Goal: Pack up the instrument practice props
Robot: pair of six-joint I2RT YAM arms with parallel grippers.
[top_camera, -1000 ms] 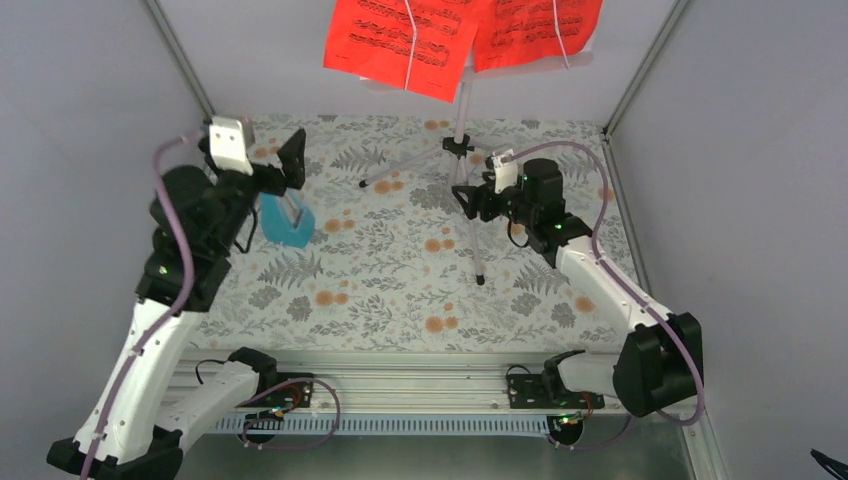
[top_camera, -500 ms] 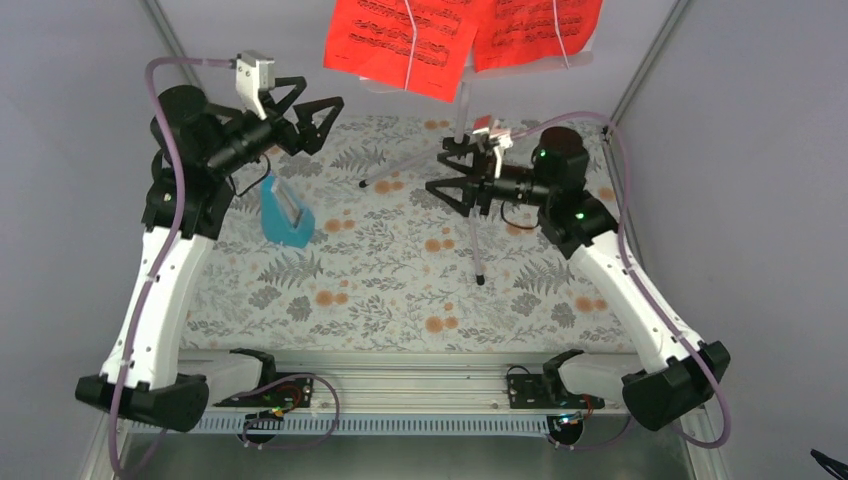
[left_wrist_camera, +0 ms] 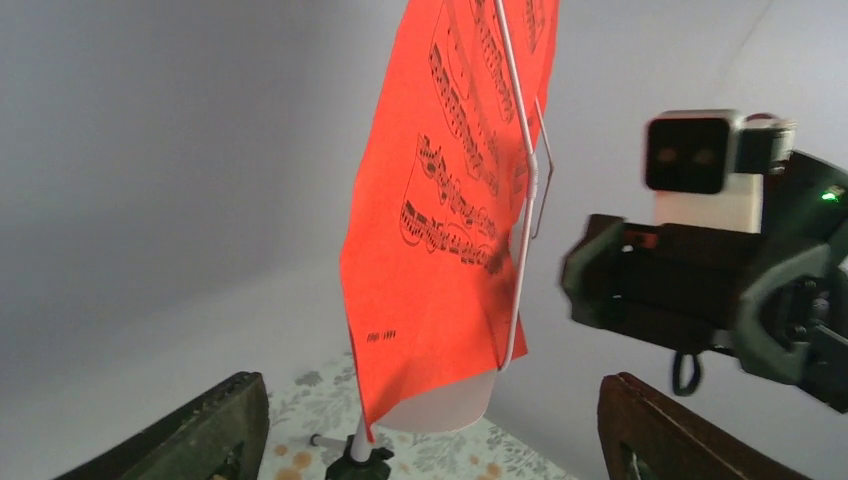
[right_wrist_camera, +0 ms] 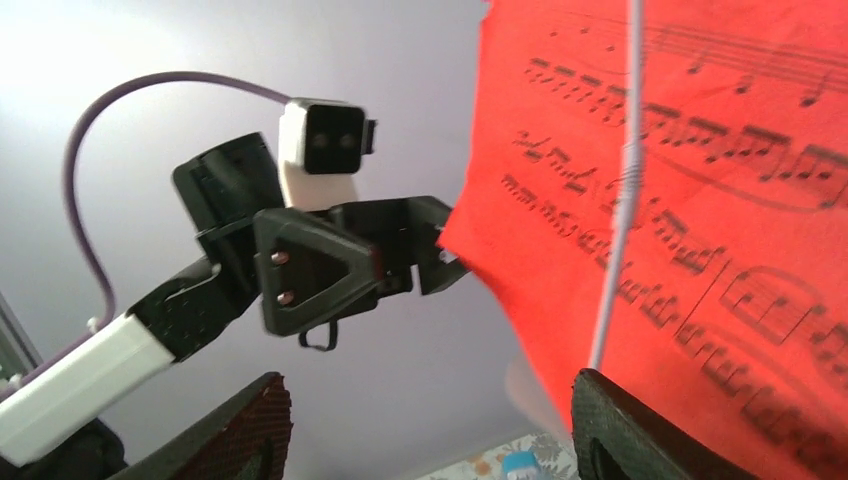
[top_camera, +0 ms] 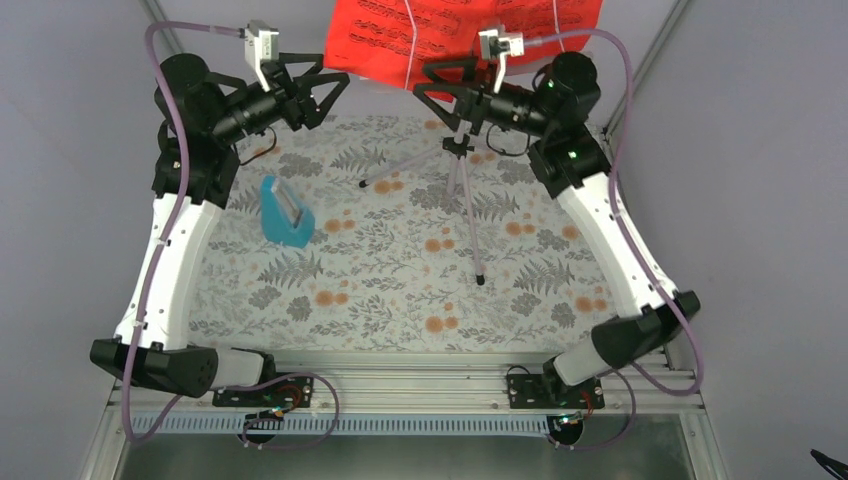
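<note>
The bright red sheet-music pages (top_camera: pixel 400 40) hang on the pale lilac music stand (top_camera: pixel 462 165) at the back of the table. White wire holders cross them. My left gripper (top_camera: pixel 332 100) is open and empty, raised just left of the pages' lower left corner. My right gripper (top_camera: pixel 425 82) is open and empty, facing it from the right in front of the pages. In the left wrist view the pages (left_wrist_camera: pixel 450 220) hang between my open fingers (left_wrist_camera: pixel 215 430). In the right wrist view the pages (right_wrist_camera: pixel 700 230) fill the right side. The light-blue metronome (top_camera: pixel 283 213) stands on the mat at the left.
The stand's tripod legs (top_camera: pixel 472 235) spread over the floral mat (top_camera: pixel 400 290). Grey walls and metal corner posts (top_camera: pixel 640 70) close in the back and sides. The two grippers face each other closely, and the left gripper (right_wrist_camera: pixel 340 270) shows in the right wrist view.
The right arm has risen a lot and the left a little, to the level of the pages. The right gripper left the stand's pole and the left moved away from the metronome. Both stay open.
</note>
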